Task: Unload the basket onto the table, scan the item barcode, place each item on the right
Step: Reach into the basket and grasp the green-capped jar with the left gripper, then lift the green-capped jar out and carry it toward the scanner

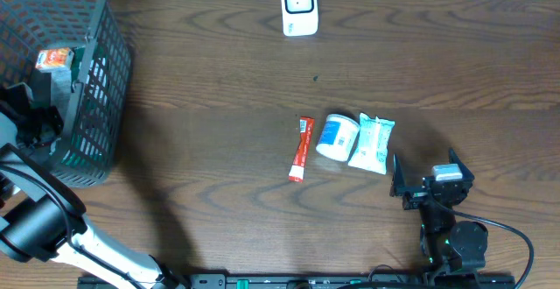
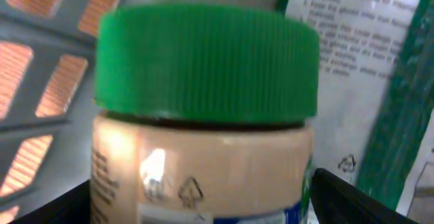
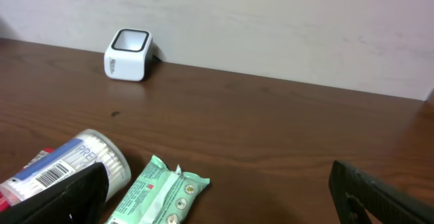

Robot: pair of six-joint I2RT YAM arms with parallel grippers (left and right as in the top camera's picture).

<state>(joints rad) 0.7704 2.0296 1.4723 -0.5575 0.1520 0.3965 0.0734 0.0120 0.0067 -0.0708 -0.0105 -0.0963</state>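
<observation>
A tan jar with a ribbed green lid (image 2: 207,61) fills the left wrist view, lying inside the grey basket (image 1: 96,96). My left gripper (image 2: 203,207) reaches into the basket (image 1: 42,105) and stands open, one dark finger on each side of the jar's body. I cannot tell if the fingers touch it. The white barcode scanner (image 1: 298,7) stands at the table's far edge, and in the right wrist view the scanner (image 3: 127,54) is by the wall. My right gripper (image 1: 429,182) rests open near the front right, with nothing between its fingers (image 3: 217,203).
A red stick pack (image 1: 301,149), a round cotton-swab tub (image 1: 337,136) and a green wipes pack (image 1: 374,143) lie together mid-table, just left of my right gripper. A printed green-and-white package (image 2: 352,68) sits beside the jar in the basket.
</observation>
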